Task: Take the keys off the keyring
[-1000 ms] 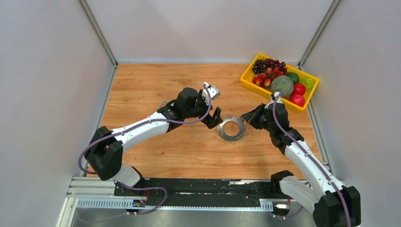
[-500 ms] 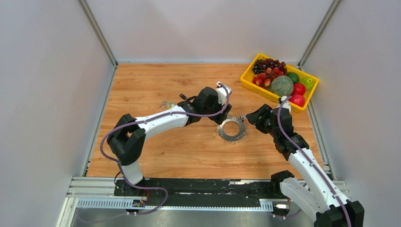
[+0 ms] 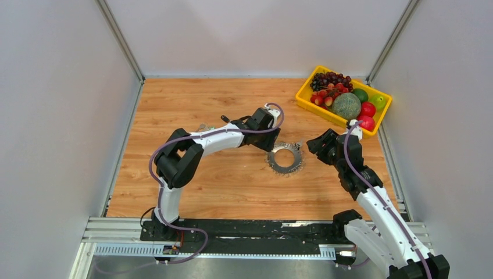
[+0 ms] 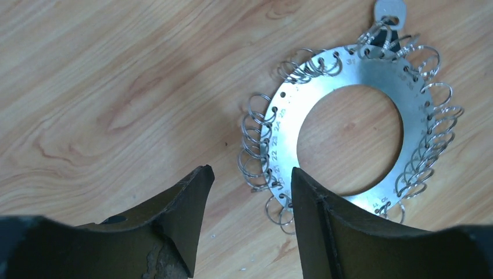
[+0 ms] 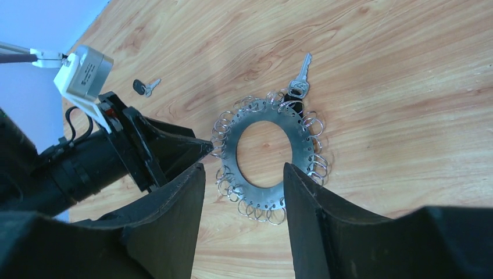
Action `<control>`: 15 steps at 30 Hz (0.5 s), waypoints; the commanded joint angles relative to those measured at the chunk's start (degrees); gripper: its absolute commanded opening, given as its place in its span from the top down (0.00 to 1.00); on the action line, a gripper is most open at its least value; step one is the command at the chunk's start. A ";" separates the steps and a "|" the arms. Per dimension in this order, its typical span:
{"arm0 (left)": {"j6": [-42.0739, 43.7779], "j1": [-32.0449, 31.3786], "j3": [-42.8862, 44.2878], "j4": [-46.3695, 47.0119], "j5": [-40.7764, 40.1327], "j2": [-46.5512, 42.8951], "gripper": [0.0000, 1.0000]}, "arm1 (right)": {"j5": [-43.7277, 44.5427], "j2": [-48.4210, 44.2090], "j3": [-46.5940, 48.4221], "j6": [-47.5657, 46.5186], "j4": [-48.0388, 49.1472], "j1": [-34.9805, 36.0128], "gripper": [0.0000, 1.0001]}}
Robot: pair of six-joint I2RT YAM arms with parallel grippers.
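Note:
The keyring (image 3: 285, 168) lies flat on the wooden table, a grey metal disc (image 4: 285, 131) with an open centre and many small wire loops round its rim. One silver key (image 5: 300, 78) hangs from the rim's far side and also shows in the left wrist view (image 4: 386, 10). A second key (image 5: 145, 87) with a black head lies loose on the wood, apart from the ring. My left gripper (image 4: 251, 174) is open at the ring's left edge, its right finger (image 4: 325, 221) over the rim. My right gripper (image 5: 244, 168) is open and empty, just right of the ring.
A yellow tray (image 3: 303, 99) of fruit stands at the back right, beyond the right arm. White walls close in the table on three sides. Small silvery bits (image 3: 203, 127) lie on the wood left of the left arm's wrist.
The left arm has reached right to the ring's edge, and its jaws have narrowed. The right gripper has opened and drawn back a little from the ring.

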 commanded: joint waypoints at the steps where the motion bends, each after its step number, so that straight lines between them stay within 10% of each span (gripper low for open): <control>1: -9.24 4.15 0.98 3.18 8.75 1.39 0.39 | 1.27 0.05 0.64 -0.37 0.02 -0.32 0.46; 15: -16.43 5.59 3.11 5.43 16.54 5.85 0.55 | 1.90 0.49 0.29 -0.35 0.00 -0.43 0.47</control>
